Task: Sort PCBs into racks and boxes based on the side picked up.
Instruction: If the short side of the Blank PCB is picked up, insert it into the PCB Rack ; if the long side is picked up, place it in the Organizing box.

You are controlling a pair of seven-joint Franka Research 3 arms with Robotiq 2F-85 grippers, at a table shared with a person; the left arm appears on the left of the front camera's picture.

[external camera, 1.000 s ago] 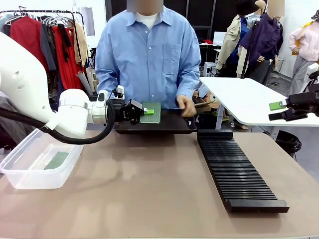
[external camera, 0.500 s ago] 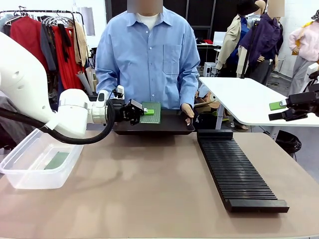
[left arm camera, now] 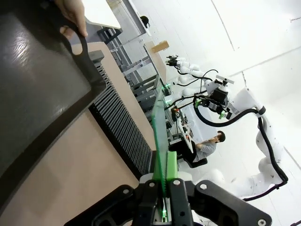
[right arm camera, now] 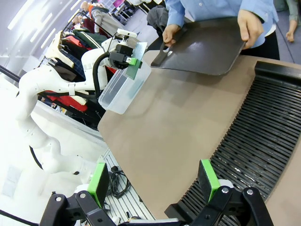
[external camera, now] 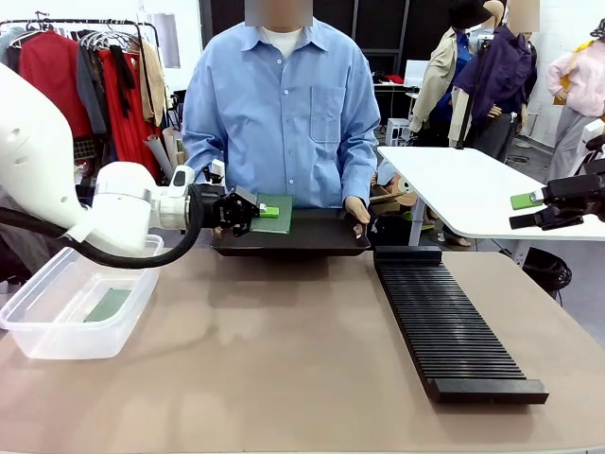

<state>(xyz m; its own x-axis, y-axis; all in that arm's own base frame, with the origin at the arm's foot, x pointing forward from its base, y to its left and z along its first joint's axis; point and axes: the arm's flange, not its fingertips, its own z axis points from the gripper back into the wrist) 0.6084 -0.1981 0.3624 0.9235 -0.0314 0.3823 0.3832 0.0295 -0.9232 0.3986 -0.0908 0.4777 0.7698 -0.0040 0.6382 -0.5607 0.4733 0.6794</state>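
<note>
A tan tabletop [external camera: 284,350] stands before a clothes rail hung with garments, and a person in a blue shirt at its far edge holds a shallow black tray [external camera: 302,236] by both ends, the hands [external camera: 356,210] on its rims. The left tool [external camera: 266,211] hangs above the tray's left end, clenched on a green PCB [external camera: 277,214]; in the left wrist view the board [left arm camera: 160,127] rises thin between the two pressed pads [left arm camera: 171,162]. A clear box [external camera: 80,303] sits at the tabletop's left edge with a second PCB [external camera: 107,305] lying flat on its floor. The long black rack [external camera: 449,326] runs along the right side from near the tray's right end toward the near edge, its slots bare. The right tool [right arm camera: 155,181] hovers to the right of the rack with its pads spread well apart and nothing between them; it also shows at the right edge of the front view [external camera: 529,210].
</note>
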